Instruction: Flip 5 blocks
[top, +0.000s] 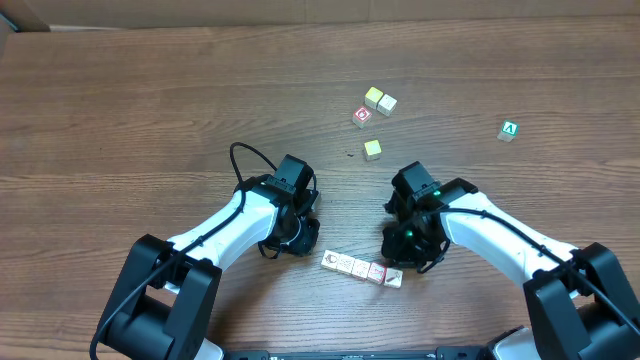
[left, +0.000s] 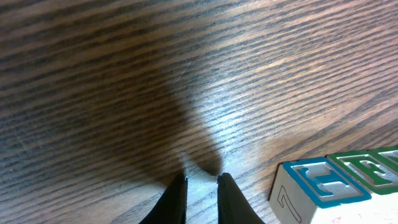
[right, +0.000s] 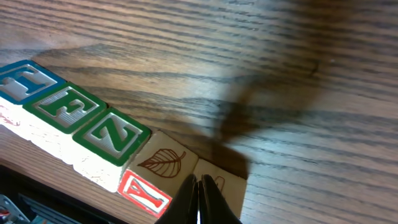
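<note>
R end effector (right: 199, 200) closed, empty, tips over R end of row of blocks (top: 362, 268). L end effector (left: 202, 190) near-closed, empty, just off row's L end. Suggest slow top-edge nudge, one cube only.

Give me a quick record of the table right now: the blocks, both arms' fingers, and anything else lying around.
blocks: five in a touching row, between the two arms
left gripper: fingers nearly shut, empty, over bare table beside the row
right gripper: fingers shut, tips at the row's end block
elsewhere: four loose cubes further back; green A cube off to the right
</note>
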